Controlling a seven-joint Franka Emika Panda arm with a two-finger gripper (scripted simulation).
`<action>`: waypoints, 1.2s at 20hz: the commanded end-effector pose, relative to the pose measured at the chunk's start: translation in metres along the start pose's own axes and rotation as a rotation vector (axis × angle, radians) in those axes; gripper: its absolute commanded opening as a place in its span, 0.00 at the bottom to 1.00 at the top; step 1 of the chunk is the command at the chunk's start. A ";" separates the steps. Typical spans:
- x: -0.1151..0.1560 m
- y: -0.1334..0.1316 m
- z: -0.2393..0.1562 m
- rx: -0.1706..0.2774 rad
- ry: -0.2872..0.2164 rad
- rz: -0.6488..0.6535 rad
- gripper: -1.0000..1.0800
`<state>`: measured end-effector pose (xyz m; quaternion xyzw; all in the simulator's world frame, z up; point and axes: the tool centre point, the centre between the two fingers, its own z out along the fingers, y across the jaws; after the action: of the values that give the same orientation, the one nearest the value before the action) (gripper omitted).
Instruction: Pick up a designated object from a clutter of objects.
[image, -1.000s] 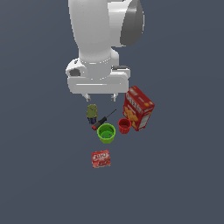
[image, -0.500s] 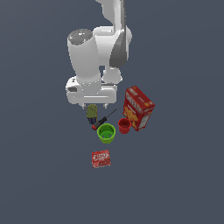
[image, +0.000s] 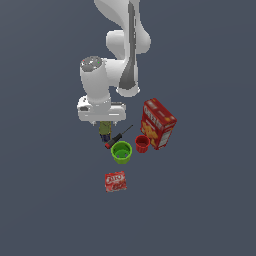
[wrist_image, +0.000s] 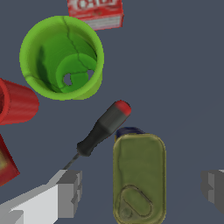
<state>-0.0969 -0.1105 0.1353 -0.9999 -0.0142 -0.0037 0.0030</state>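
The designated object is a small tin can (wrist_image: 139, 177) with an olive-green top and a pull tab; in the exterior view the tin can (image: 104, 130) sits just under the hand. My gripper (wrist_image: 142, 187) is open, one finger on each side of the can, not touching it. In the exterior view the gripper (image: 104, 123) hangs low over the can and partly hides it. The rest of the clutter lies close by: a red-handled black screwdriver (wrist_image: 101, 129), a green cup (wrist_image: 61, 57), a red cup (wrist_image: 15, 103).
A tall red box (image: 157, 123) stands on the exterior view's right, beside the red cup (image: 142, 144). The green cup (image: 121, 151) sits past the screwdriver (image: 116, 137). A flat red packet (image: 115, 181) lies apart, nearer the exterior view's bottom.
The arm has come down and its upper links have swung back. The hand now sits lower, with its fingers on either side of the tin can. The objects have not moved.
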 end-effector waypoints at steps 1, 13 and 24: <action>-0.011 0.004 0.011 -0.003 -0.002 -0.005 0.96; -0.026 0.009 0.026 -0.006 -0.008 -0.009 0.96; -0.028 0.009 0.062 -0.007 -0.008 -0.010 0.96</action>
<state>-0.1241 -0.1201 0.0793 -0.9998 -0.0189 0.0003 -0.0003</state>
